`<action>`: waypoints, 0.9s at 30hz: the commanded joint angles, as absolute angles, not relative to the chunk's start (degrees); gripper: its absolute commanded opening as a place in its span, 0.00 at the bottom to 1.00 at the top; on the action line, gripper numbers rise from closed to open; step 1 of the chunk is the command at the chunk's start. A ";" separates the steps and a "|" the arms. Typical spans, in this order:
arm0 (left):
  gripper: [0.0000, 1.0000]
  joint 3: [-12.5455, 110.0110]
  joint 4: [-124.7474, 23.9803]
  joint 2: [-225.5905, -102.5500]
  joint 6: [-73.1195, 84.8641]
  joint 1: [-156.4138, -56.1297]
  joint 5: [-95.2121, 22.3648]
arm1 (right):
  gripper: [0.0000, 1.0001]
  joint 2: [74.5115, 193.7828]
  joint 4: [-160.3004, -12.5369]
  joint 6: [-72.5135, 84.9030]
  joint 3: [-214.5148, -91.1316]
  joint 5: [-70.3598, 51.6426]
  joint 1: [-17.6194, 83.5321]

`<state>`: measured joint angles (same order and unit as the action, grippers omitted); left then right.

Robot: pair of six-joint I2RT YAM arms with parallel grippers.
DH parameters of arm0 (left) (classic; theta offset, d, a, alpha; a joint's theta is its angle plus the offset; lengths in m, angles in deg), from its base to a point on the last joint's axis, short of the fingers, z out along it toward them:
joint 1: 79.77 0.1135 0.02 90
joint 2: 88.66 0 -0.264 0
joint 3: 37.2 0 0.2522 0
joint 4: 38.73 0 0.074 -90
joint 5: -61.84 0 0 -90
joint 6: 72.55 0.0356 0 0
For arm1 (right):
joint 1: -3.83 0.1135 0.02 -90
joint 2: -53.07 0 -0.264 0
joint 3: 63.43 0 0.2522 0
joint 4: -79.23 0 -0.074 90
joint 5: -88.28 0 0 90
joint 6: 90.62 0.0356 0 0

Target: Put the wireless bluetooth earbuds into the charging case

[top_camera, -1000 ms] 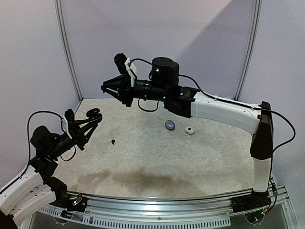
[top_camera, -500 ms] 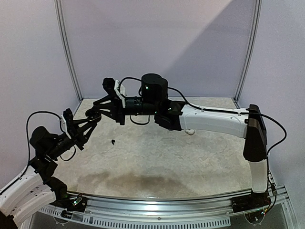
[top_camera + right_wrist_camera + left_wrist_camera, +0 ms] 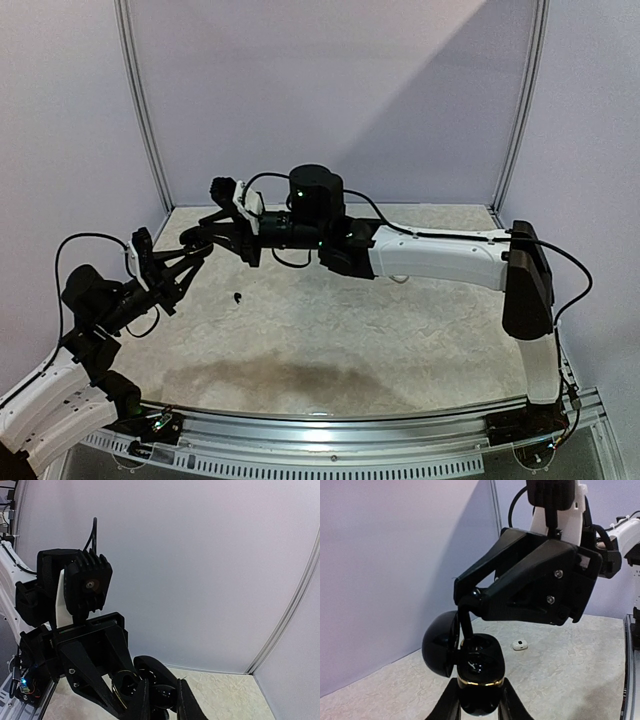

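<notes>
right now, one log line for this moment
left gripper: holds open black case aloft | right gripper: tips at case mouth, grip unclear | black earbud on table

Fixed top view looks down from behind the left arm (image 3: 60, 395) and right arm (image 3: 440, 258), over the whole worktop (image 3: 330, 340). Each wrist view sits close behind its own jaws, facing the opposite arm; both share the open black case (image 3: 480, 667).

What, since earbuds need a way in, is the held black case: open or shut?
Open. The lid of the black case is swung aside, leaving its gold-rimmed body uncovered.
</notes>
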<state>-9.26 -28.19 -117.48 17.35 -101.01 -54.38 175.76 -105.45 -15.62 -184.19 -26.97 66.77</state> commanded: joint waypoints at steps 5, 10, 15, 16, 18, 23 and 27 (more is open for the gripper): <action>0.00 -9.48 -27.69 -117.06 16.04 -101.28 -54.87 | 0.00 175.70 -104.77 -19.01 -182.70 -22.96 66.56; 0.00 -9.49 -27.62 -117.24 15.75 -101.28 -54.53 | 0.00 174.98 -104.64 -20.13 -181.86 -23.60 66.59; 0.00 -9.07 -27.44 -117.09 14.71 -101.27 -53.12 | 0.00 174.63 -105.93 -20.14 -180.34 -24.74 66.59; 0.00 -8.96 -27.44 -117.13 14.28 -101.27 -53.05 | 0.00 174.62 -106.18 -20.00 -180.25 -25.12 66.61; 0.00 -8.85 -27.44 -117.06 13.75 -101.22 -52.93 | 0.00 174.70 -106.81 -19.53 -179.94 -25.71 66.59; 0.00 -8.98 -27.44 -117.28 13.58 -101.22 -52.26 | 0.00 174.36 -108.58 -17.99 -179.40 -26.17 66.60; 0.00 -8.94 -27.44 -117.41 13.32 -101.22 -51.48 | 0.00 173.86 -108.99 -16.78 -179.06 -27.65 66.59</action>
